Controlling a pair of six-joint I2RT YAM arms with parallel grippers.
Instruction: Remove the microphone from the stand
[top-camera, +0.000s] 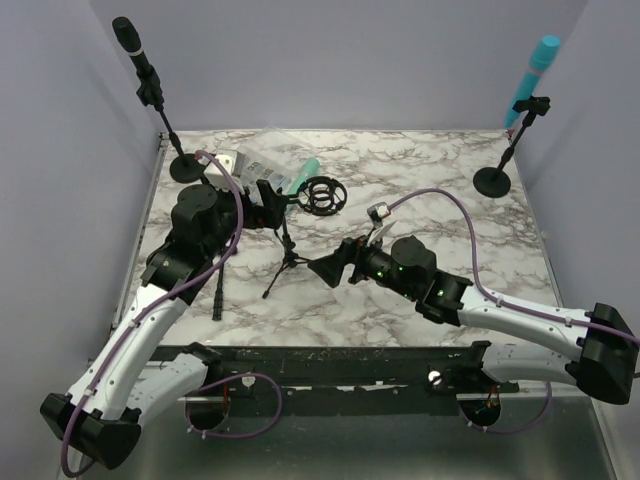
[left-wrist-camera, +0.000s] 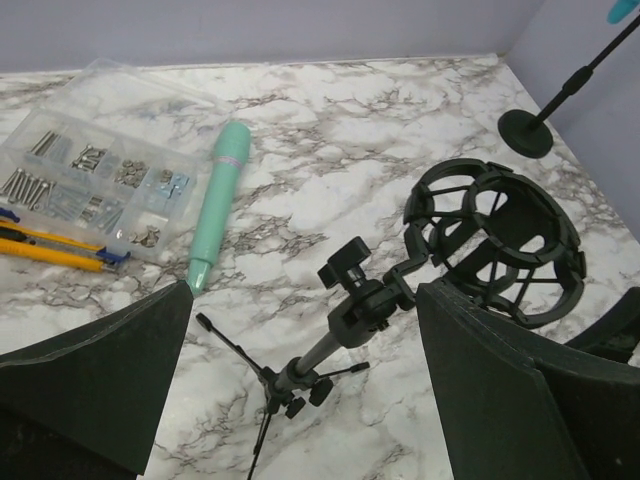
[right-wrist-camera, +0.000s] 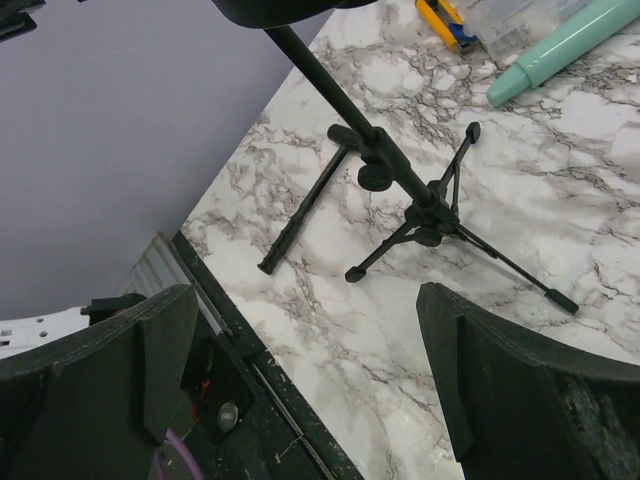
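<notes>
Clearance around the small black tripod stand (top-camera: 287, 255) | near side: we see bare marble tabletop (top-camera: 300, 315), passable | left: thin black rod (top-camera: 218, 295) lying flat | far side: black ring-shaped shock mount (top-camera: 321, 195) and mint-green microphone (top-camera: 306, 170) crowd close, clear plastic screw box (top-camera: 252, 160) beyond

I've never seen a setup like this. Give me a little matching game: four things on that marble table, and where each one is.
Things:
1. black microphone
2. blue microphone
3. green microphone
4. small tripod

Places:
A. lying flat beside the clear screw box
B. raised in the far right corner
C. standing near the middle of the table
D. raised in the far left corner

Pairs: 1-D, 2-B, 3-A, 4-C.
</notes>
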